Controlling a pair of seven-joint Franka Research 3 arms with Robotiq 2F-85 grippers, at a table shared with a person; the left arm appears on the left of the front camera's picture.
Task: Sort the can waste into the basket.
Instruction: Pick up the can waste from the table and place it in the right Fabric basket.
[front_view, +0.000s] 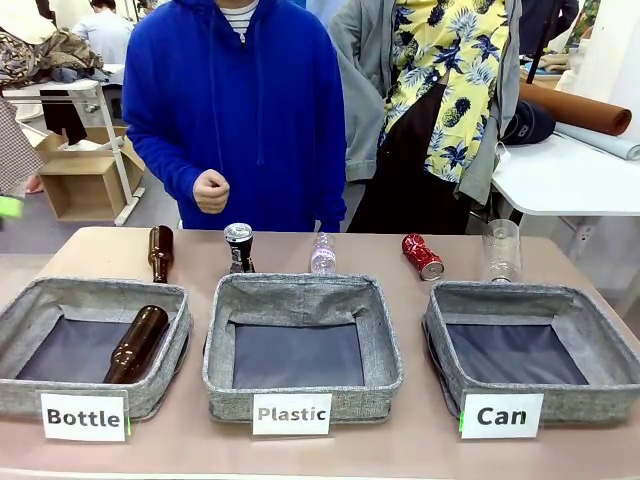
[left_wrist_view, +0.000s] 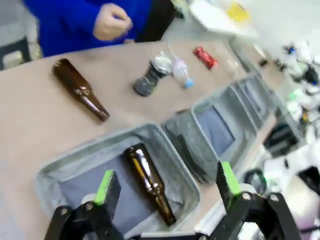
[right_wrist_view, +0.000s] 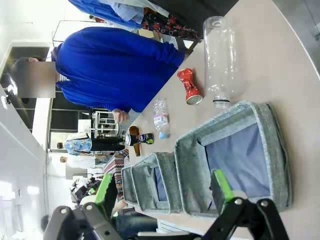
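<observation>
As 2 cans wait unsorted, black can (front_view: 239, 247) upright at centre, red can (front_view: 422, 256) lying just behind the Can basket (front_view: 530, 293), we hold left gripper (left_wrist_view: 166, 180) and right gripper (right_wrist_view: 162, 185) jaws spread, empty, ready.

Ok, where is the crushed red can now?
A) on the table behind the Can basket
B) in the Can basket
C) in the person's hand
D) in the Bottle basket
A: the crushed red can lies on the table beyond the Can basket, beside a clear plastic bottle.
</observation>
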